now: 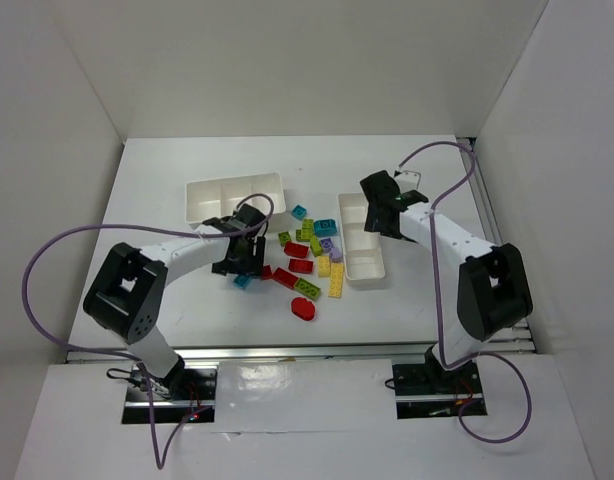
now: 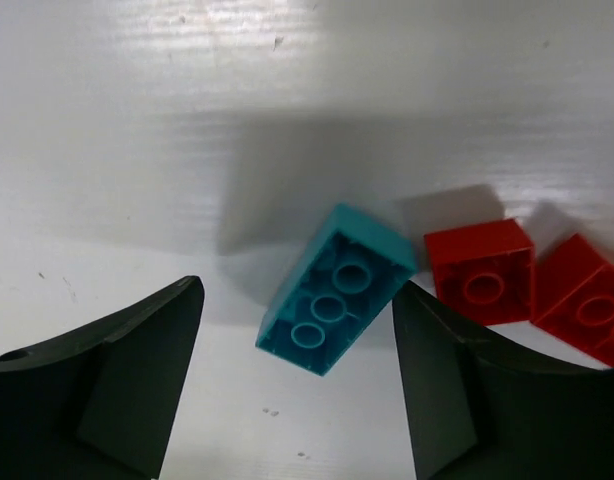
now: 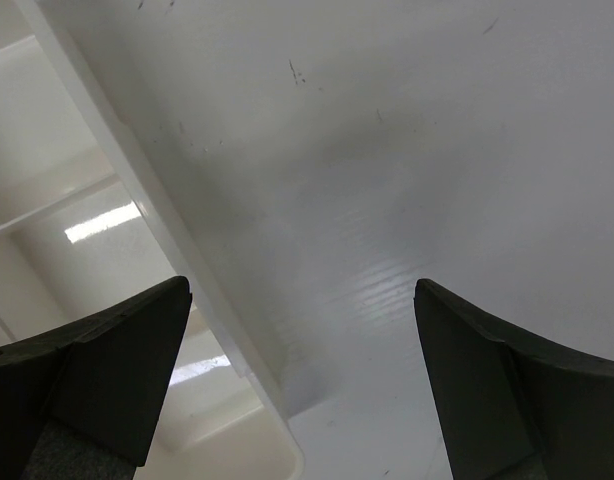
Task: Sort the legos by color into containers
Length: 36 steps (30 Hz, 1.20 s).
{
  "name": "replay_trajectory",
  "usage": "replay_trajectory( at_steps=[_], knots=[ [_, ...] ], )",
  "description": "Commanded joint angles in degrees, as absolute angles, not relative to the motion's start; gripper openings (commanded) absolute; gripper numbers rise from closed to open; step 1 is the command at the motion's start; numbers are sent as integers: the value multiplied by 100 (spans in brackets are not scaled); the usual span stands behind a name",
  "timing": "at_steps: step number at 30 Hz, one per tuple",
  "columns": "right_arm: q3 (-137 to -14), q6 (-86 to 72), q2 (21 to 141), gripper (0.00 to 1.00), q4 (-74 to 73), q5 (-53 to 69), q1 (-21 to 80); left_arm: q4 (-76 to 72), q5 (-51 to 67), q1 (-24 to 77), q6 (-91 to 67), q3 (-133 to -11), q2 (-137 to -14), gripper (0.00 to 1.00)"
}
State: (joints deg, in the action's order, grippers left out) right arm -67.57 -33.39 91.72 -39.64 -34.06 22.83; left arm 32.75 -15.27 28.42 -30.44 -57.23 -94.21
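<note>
**Both grippers released; teal brick between left fingers, ungripped**

Nearest your arm bases, the flat red oval piece lay alone on the table. Your left gripper stood low over the table with its fingers spread wide. A teal brick lay studs-down between them. Whether the right finger touched its corner could not be told. Two red bricks sat just beside that finger. Beyond, the other legos lay loose between the two containers. Your right gripper hung released over the rim of the narrow tray. Farthest stood the wide tray, just behind the left gripper
</note>
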Motion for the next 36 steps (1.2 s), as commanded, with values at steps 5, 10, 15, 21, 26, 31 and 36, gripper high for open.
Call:
replay_trajectory(
  at_steps=[5,10,15,21,26,31,36],
  knots=[
    [-7049,-3349,9246,100,-3919,-3612,2250,3111,-1652,2839,-3208,-6012,-9572,59],
    [-7102,-3349,9298,100,-3920,-3612,2250,3321,-1539,2839,-3208,-6046,-9168,45],
    [-7154,-3410,9299,100,-3972,-3673,2250,3804,-1327,2839,-3076,-6738,-8754,30],
    [-7268,-3410,9246,100,-3973,-3727,2250,4165,-1493,2786,-2953,-8301,-9059,6],
    [-7269,-3410,9132,100,-3973,-3779,2303,4289,-1687,2576,-3067,-9341,-9939,0],
    [-7207,-3410,8939,100,-4078,-3894,2303,4289,-1696,2470,-3067,-10132,-10686,0],
    [-7093,-3524,8825,100,-4078,-3894,2303,3999,-1608,2295,-3077,-10371,-11126,0]
  ],
)
